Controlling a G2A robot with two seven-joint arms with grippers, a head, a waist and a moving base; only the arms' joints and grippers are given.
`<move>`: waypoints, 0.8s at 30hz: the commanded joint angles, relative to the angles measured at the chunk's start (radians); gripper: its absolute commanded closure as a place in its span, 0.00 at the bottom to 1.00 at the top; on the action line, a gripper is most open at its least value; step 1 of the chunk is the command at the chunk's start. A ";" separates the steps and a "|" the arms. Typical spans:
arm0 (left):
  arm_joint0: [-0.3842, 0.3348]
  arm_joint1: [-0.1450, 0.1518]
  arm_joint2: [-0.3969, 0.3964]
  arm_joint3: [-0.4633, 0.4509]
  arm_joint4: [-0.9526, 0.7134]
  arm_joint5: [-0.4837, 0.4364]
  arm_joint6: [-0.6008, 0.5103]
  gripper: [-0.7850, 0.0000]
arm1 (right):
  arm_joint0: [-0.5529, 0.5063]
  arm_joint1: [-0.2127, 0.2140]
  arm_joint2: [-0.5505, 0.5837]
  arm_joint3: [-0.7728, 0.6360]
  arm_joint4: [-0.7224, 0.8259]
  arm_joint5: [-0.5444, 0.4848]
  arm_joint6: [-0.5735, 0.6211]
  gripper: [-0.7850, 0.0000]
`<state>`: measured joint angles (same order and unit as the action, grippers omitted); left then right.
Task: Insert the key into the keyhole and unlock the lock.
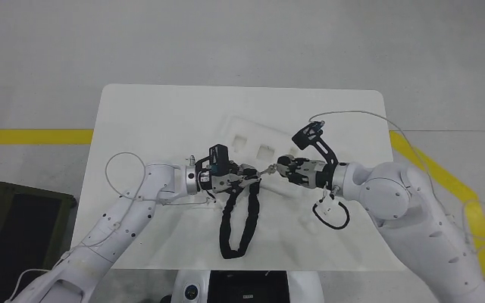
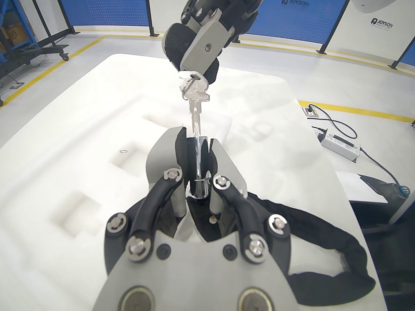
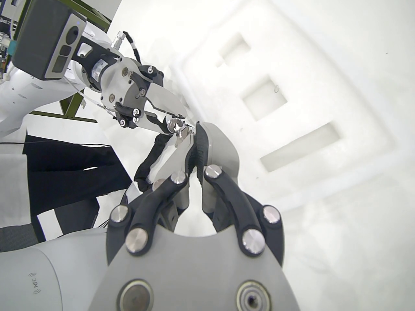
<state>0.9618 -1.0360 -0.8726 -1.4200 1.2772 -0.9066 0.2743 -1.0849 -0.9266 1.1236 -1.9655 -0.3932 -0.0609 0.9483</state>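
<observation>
Key (image 2: 195, 97) beside my shut, empty right pincer (image 3: 192, 137) may bind if tilted in the lock (image 2: 200, 166) just ahead, clamped by my left pincer (image 2: 197, 140).

We see glossy white shells on the left arm (image 1: 129, 216) and right arm (image 1: 402, 197). The left tool (image 2: 198, 137) and right tool (image 3: 191, 135) share grey finger plates, black linkages with round silver screws (image 2: 257, 248) and black ribbed pads (image 3: 198, 149). A black camera box (image 3: 45, 43) has a grey face. A thin white cable (image 1: 125, 154) loops by the left arm, a black cable (image 1: 346, 215) by the right.
</observation>
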 commanded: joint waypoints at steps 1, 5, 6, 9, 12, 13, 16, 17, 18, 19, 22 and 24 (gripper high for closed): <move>-0.001 -0.002 0.000 -0.001 -0.001 -0.002 -0.003 1.00 | 0.004 0.000 -0.004 0.001 -0.018 0.006 0.010 1.00; -0.001 -0.004 -0.001 0.001 -0.003 -0.006 -0.006 1.00 | 0.006 -0.002 0.002 -0.005 -0.036 0.022 -0.006 1.00; 0.000 -0.005 -0.002 0.002 -0.003 -0.005 -0.008 1.00 | 0.003 -0.001 0.010 -0.006 -0.038 0.024 -0.013 1.00; 0.003 -0.007 -0.003 0.003 -0.012 -0.010 -0.008 1.00 | -0.017 -0.001 0.032 -0.014 -0.006 0.008 -0.053 1.00; 0.001 -0.009 0.001 0.006 -0.016 -0.033 -0.013 1.00 | -0.048 -0.003 0.056 -0.002 0.087 -0.038 -0.114 1.00; 0.000 -0.010 0.002 0.010 -0.019 -0.042 -0.016 1.00 | -0.057 -0.003 0.064 0.007 0.109 -0.053 -0.129 1.00; -0.004 -0.014 0.007 0.026 -0.047 -0.066 -0.021 1.00 | -0.085 -0.005 0.080 0.029 0.158 -0.096 -0.175 1.00; -0.006 -0.016 0.009 0.034 -0.061 -0.078 -0.023 1.00 | -0.094 -0.006 0.085 0.037 0.179 -0.117 -0.195 1.00; -0.009 -0.018 0.010 0.040 -0.075 -0.088 -0.024 1.00 | -0.101 -0.006 0.089 0.044 0.198 -0.138 -0.212 1.00; -0.011 -0.019 0.011 0.048 -0.092 -0.097 -0.022 1.00 | -0.109 -0.007 0.092 0.053 0.212 -0.157 -0.226 1.00; -0.015 -0.024 0.023 0.061 -0.152 -0.106 -0.019 1.00 | -0.126 -0.011 0.097 0.077 0.256 -0.212 -0.272 1.00; -0.019 -0.024 0.039 0.072 -0.204 -0.106 -0.022 1.00 | -0.134 -0.014 0.095 0.094 0.277 -0.239 -0.300 1.00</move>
<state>0.9450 -1.0600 -0.8444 -1.3533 1.1066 -1.0131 0.2550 -1.2155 -0.9386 1.2206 -1.8804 -0.1273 -0.2860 0.6632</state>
